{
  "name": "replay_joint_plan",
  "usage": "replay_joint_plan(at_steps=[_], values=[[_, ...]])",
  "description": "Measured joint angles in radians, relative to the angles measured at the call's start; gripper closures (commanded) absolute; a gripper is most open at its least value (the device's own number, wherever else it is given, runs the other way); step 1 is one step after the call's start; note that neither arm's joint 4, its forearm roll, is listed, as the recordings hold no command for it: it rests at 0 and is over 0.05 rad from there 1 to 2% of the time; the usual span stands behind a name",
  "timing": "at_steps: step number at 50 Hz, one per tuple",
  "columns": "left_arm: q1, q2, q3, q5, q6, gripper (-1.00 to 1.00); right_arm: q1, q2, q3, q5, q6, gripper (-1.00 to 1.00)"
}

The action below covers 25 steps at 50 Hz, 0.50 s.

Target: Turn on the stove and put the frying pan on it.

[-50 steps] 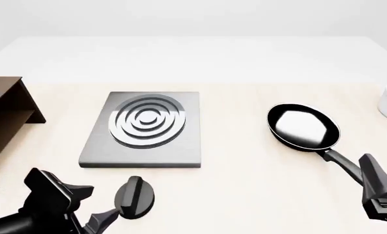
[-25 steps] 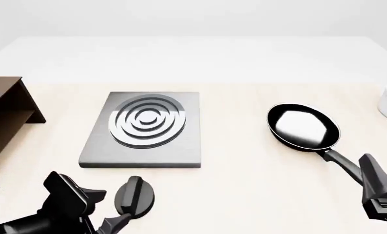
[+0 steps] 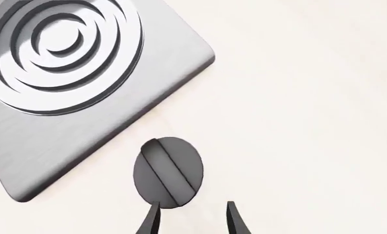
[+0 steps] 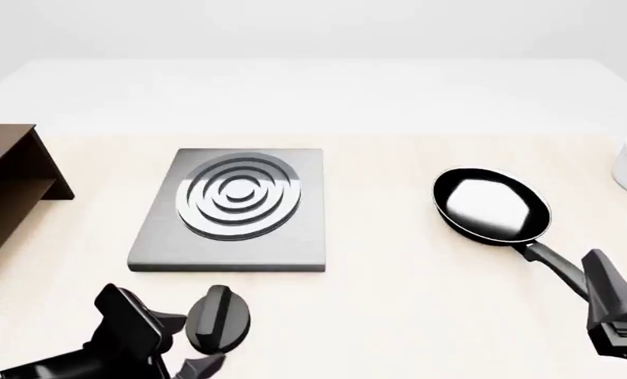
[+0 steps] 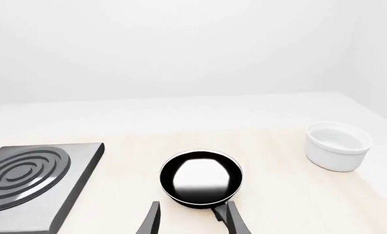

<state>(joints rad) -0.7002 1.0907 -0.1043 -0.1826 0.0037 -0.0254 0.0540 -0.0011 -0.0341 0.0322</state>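
pale table [image 4: 398, 316], plain white wall [image 5: 180, 48]

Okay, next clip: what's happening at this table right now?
A two-arm simulated robot is setting up to cook. The left tool is open just short of the black stove knob, not gripping it. The right tool is open near the handle of the frying pan, which sits on the table to the right of the stove. Nothing sits on the burner. A brown shelf and a white bowl stand off to the sides.
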Motion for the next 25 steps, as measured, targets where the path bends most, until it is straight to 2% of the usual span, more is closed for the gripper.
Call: replay_joint_plan(at_steps=[25], values=[[-0.029,0.186,0.012,-0.169,-0.012,-1.0,0.0,-0.007,0.0,0.007,-0.002,-1.0]])
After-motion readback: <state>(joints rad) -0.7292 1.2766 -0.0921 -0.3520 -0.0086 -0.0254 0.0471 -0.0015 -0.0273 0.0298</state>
